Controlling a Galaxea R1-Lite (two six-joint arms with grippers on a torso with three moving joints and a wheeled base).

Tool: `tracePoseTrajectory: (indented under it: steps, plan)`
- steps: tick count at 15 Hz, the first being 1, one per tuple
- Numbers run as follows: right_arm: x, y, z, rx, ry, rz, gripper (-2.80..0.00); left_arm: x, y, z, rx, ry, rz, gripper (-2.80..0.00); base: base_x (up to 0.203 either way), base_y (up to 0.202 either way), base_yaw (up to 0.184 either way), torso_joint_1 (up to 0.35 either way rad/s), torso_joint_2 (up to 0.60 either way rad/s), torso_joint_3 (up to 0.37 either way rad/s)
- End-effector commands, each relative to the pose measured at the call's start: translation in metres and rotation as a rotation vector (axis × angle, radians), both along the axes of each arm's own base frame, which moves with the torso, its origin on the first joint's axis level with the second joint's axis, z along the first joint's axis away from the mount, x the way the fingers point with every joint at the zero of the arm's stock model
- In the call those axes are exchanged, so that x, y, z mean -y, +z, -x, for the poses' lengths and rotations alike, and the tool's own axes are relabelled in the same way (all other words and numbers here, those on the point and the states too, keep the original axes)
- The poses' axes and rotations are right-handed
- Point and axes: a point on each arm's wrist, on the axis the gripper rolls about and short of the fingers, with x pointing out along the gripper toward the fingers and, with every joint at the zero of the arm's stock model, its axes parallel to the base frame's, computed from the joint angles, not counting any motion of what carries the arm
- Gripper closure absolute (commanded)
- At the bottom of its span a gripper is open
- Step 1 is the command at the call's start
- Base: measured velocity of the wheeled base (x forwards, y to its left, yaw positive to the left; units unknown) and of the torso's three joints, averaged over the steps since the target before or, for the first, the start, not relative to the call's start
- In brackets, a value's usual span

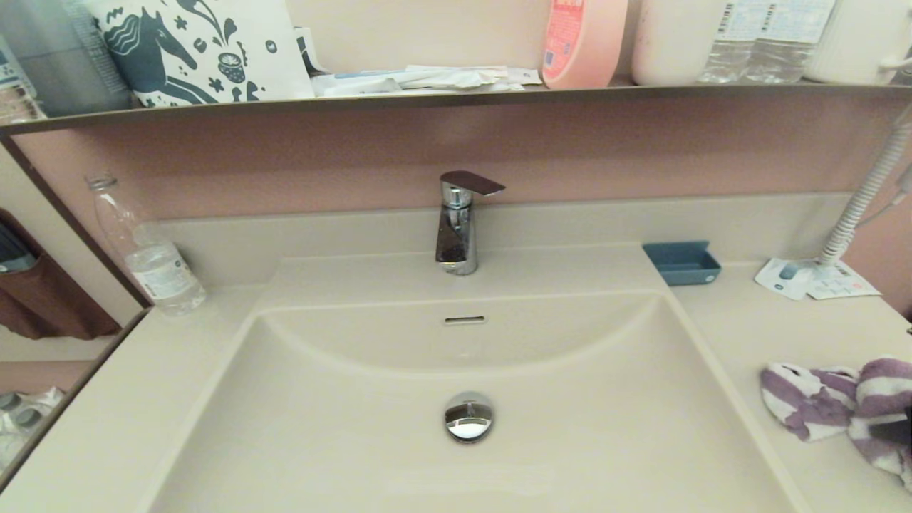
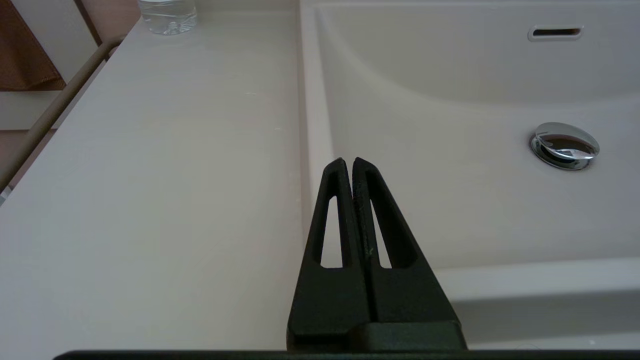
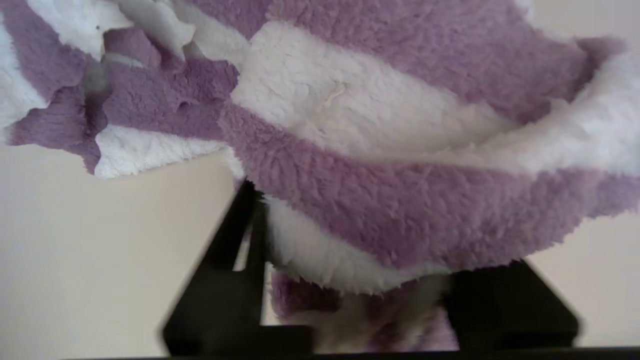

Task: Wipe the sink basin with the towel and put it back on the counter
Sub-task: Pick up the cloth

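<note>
The purple-and-white striped towel [image 1: 819, 399] lies bunched on the counter [image 1: 769, 335] to the right of the sink basin [image 1: 342, 442]. My right gripper [image 3: 362, 235] is at the towel's near end, open, with its two fingers [image 3: 240, 235] spread wide and the towel [image 3: 375, 200] draped over and between them. The right fingertip is hidden under the cloth. In the head view only a dark bit of this gripper [image 1: 894, 431] shows at the right edge. My left gripper [image 2: 348, 161] is shut and empty, low above the basin's left rim [image 2: 310, 125]. The drain plug [image 1: 468, 417] and overflow slot [image 1: 464, 320] are uncovered.
A chrome faucet [image 1: 456, 228] stands behind the basin. A water bottle [image 1: 153, 263] is at the back left, a blue tray [image 1: 682, 262] and a printed paper card [image 1: 812, 279] at the back right. A coiled cord [image 1: 862, 192] hangs there. A shelf [image 1: 456, 96] with bottles runs above.
</note>
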Motion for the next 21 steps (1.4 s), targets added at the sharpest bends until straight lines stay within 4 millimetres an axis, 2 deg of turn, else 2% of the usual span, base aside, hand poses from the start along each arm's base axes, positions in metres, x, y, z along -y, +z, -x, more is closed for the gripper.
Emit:
tracePoseTrajectory:
  steps: [1,3,6,7,9,10,11,14,18,20,21]
  plan:
    - [-0.001,0.007,0.004,0.030,0.000,0.015,0.00,0.000,0.000,0.000,-0.002,0.001,0.001,0.00,0.000,0.000,0.000,0.000,0.00,0.000]
    - [-0.002,0.020,0.012,0.083,-0.010,0.033,0.00,0.000,0.000,0.000,-0.002,0.001,0.001,0.00,0.000,0.000,0.000,0.000,0.00,0.000]
    - [-0.004,0.053,0.026,0.150,-0.002,-0.011,0.00,0.000,0.000,0.000,-0.002,-0.001,0.001,0.00,0.000,0.000,0.000,0.000,0.00,0.000]
    - [-0.008,0.071,0.034,0.165,0.001,-0.048,0.00,0.000,0.000,0.000,-0.002,0.000,0.001,0.00,0.000,0.000,0.000,0.000,0.00,0.000]
    - [-0.020,0.106,0.051,0.227,0.031,-0.158,0.00,0.000,0.000,0.000,-0.002,0.000,0.001,0.00,0.000,0.000,0.000,0.000,0.00,0.000]
    - [-0.030,0.119,0.061,0.254,0.061,-0.234,0.00,0.000,0.000,0.000,-0.002,-0.001,0.001,0.00,0.000,0.000,0.000,0.000,0.00,0.000]
    - [-0.039,0.123,0.062,0.257,0.091,-0.286,0.00,0.000,0.000,0.000,-0.002,0.000,0.001,0.00,0.000,0.000,0.000,0.000,0.00,0.000]
    - [-0.083,0.135,0.060,0.217,0.214,-0.446,0.00,0.000,0.000,0.000,-0.001,0.000,0.001,0.00,0.000,0.000,0.000,0.000,0.00,0.000]
    - [-0.160,0.149,0.050,0.179,0.308,-0.483,0.00,0.000,0.000,0.000,-0.002,-0.001,0.001,0.00,0.000,0.000,0.000,0.000,0.00,0.000]
    - [-0.197,0.171,0.034,0.227,0.297,-0.545,0.00,0.000,0.000,0.000,-0.002,0.000,0.001,0.00,0.000,0.000,0.000,0.000,0.00,0.000]
    - [-0.207,0.186,0.027,0.263,0.285,-0.581,0.00,0.000,0.000,0.000,-0.002,0.001,0.001,0.00,0.000,0.000,0.000,0.000,0.00,0.000]
